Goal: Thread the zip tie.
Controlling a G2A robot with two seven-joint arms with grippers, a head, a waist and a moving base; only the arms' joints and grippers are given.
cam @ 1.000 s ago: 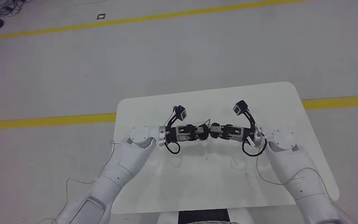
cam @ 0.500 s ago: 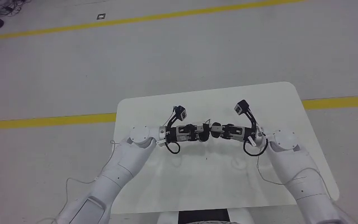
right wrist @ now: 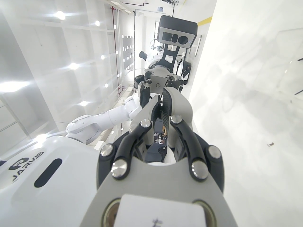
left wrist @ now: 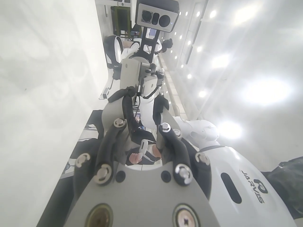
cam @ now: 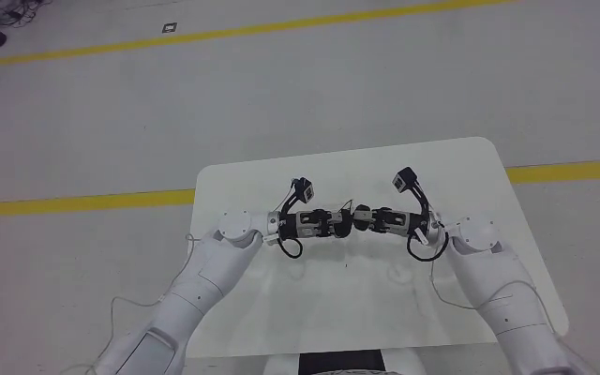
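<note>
Well, both arms are held up over the white table [cam: 450,178] and turned in toward each other. The left gripper [cam: 337,222] and the right gripper [cam: 360,221] meet nose to nose above the middle of the tabletop, clear of its surface.

The zip tie [right wrist: 165,109] is up in the air between them. Seen from the right wrist, the black ribbed strip running lengthwise through the right gripper is its own finger pad. That gripper's fingers [right wrist: 182,105] are drawn in close together, so the jaws stand narrow. The left gripper faces it just ahead.

Seen from the left wrist, a dark band lies between the left gripper's own fingers and leads toward the right gripper's tips. These jaws are partly open, with a clear gap showing between the fingertips at the far end. I take that band for one of that gripper's own finger pads.

From above, a thin dark curve rises just over the spot where the grippers meet. It is too fine for me to say what it is.

A boxy wrist camera [cam: 300,187] stands off each forearm on a black bracket. Around the table is grey floor [cam: 281,94], crossed by yellow lines [cam: 94,202].
</note>
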